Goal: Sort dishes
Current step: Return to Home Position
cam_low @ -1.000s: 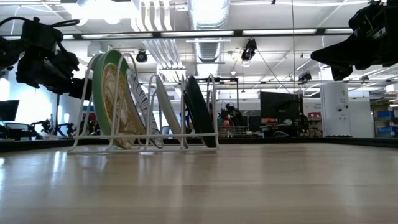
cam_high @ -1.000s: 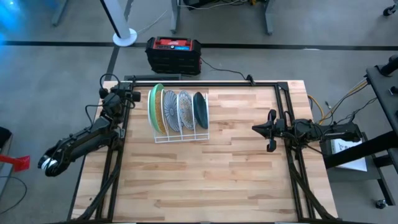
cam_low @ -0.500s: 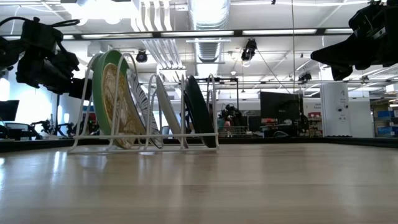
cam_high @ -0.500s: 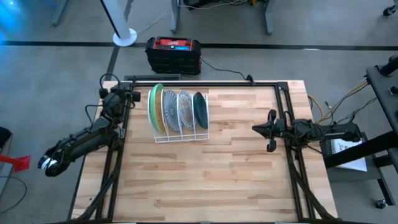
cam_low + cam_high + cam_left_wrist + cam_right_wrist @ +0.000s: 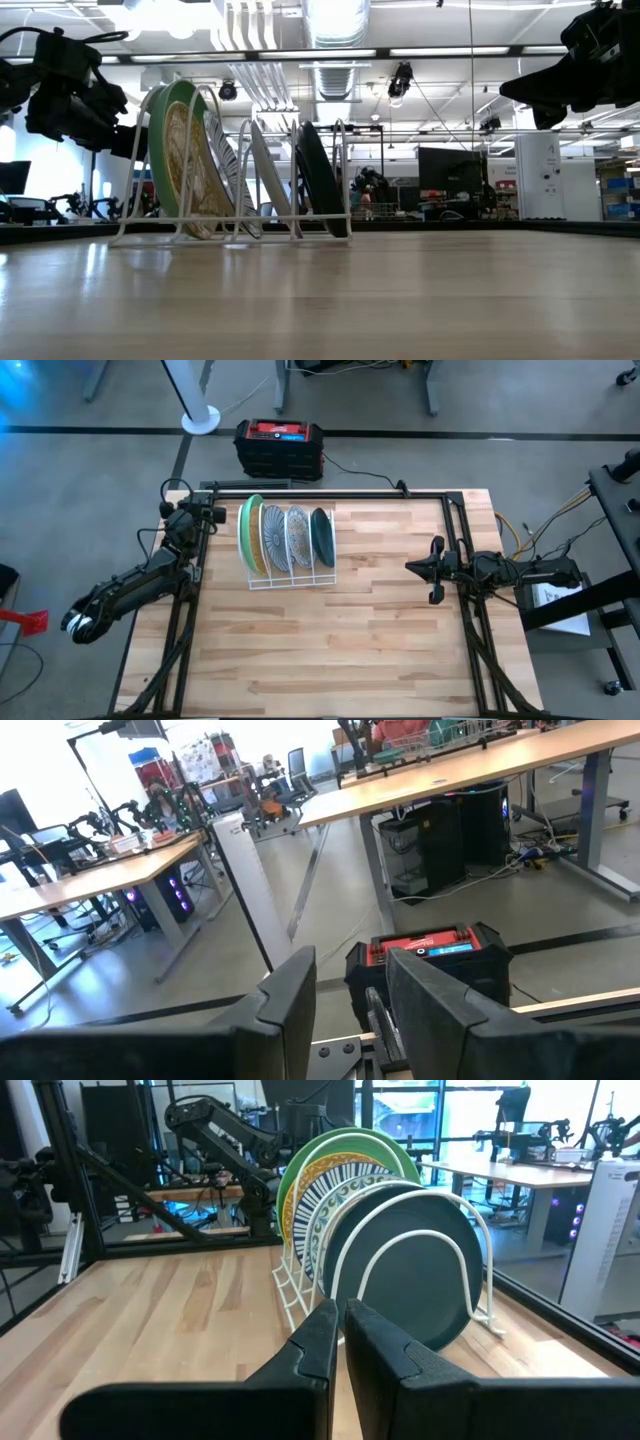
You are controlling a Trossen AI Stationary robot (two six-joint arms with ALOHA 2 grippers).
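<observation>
- Checking the left claw (image 5: 350,965) first: its fingers are spread with nothing between them. It sits just off the far left corner of the table (image 5: 380,650), beside the rack (image 5: 290,582).
- The right claw (image 5: 338,1315) has its fingers pressed together and is empty. It hovers at the table's right edge, pointed at the rack from well apart.
- All five plates (image 5: 285,535) stand on edge in the rack's slots. The light green plate (image 5: 335,1142) is nearest the left arm and the dark plate (image 5: 420,1270) nearest the right.
- Sorting looks complete; by my reading, only parking the arms is left.
- Draw the left arm back along its own line, not sideways toward the green plate.
- Avoid brushing the wire, since a light rack may slide.
</observation>
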